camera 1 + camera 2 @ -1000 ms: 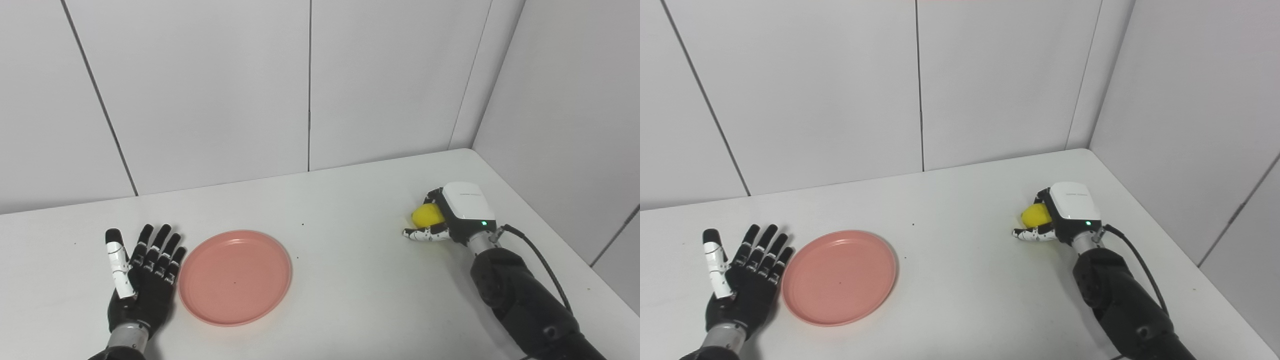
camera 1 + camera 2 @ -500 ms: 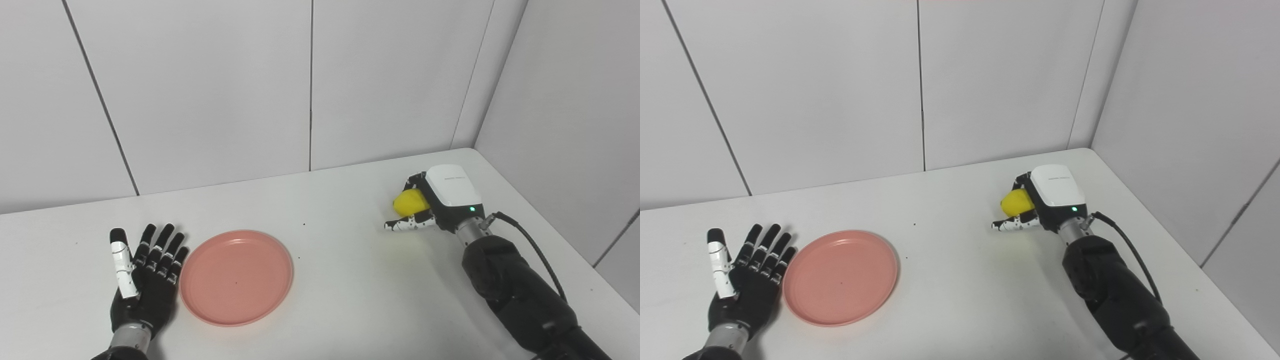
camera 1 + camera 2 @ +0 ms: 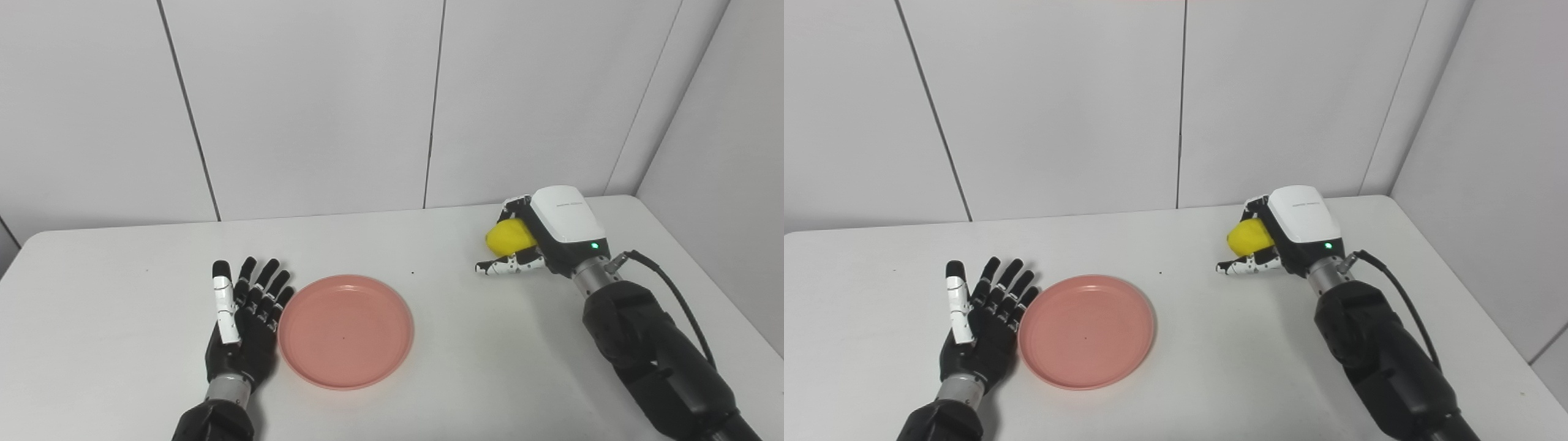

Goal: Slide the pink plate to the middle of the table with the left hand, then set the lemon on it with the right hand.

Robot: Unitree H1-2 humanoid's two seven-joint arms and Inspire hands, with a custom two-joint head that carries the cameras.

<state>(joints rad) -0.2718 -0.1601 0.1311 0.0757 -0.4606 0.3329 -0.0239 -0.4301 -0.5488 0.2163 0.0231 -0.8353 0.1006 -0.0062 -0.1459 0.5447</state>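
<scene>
The pink plate (image 3: 345,329) lies flat on the white table (image 3: 122,294), a little left of its middle, with nothing on it. My left hand (image 3: 244,321) rests open and palm-up at the plate's left rim, fingers stretched out and close to the edge. The yellow lemon (image 3: 508,237) is held in my right hand (image 3: 542,239), which is shut on it and raised above the table at the right rear. Its thumb sticks out below the lemon.
White wall panels stand close behind the table and along its right side. The table's right edge runs just beyond my right arm (image 3: 649,355). Bare tabletop lies between the plate and the lemon.
My right hand has lifted the lemon off the table and carried it slightly left. The camera has panned left, shifting the whole picture right. My left hand stays beside the plate.
</scene>
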